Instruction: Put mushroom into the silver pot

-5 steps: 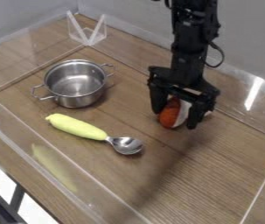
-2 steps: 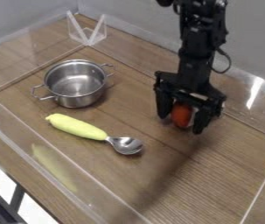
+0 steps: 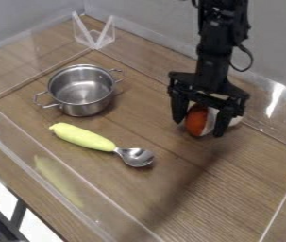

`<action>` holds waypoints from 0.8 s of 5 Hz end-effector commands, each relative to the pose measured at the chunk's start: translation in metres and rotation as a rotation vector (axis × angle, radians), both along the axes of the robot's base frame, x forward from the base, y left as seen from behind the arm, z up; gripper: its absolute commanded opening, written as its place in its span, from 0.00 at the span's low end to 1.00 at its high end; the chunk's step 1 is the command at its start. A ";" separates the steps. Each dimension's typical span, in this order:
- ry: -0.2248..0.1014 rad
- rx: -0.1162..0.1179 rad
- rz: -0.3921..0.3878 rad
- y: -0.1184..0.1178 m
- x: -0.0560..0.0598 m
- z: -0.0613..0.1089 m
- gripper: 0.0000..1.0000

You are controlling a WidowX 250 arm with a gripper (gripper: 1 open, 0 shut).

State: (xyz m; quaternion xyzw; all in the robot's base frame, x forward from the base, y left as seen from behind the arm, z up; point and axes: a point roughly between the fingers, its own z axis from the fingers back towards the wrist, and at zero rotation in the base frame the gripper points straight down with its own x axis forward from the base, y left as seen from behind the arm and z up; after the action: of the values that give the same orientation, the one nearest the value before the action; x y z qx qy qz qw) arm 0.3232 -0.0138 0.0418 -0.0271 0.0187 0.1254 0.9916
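Observation:
The mushroom (image 3: 199, 120) shows as a small orange-red shape on the wooden table, between the black fingers of my gripper (image 3: 205, 122). The gripper hangs straight down around it; whether the fingers touch the mushroom I cannot tell. The silver pot (image 3: 82, 89) stands empty to the left, a good way from the gripper, with its two small side handles visible.
A spoon (image 3: 102, 145) with a yellow handle and a metal bowl lies in front of the pot. Clear acrylic walls (image 3: 7, 123) fence the wooden table (image 3: 221, 198). A clear stand (image 3: 97, 36) sits at the back edge.
The gripper has shifted a little to the right and slightly up with the mushroom. Pot and spoon have not moved.

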 end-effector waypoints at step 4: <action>-0.067 -0.004 0.095 0.000 0.051 0.011 1.00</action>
State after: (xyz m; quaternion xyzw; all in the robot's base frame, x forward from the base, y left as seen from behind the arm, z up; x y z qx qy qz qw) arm 0.3624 -0.0148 0.0366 -0.0268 0.0147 0.1692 0.9851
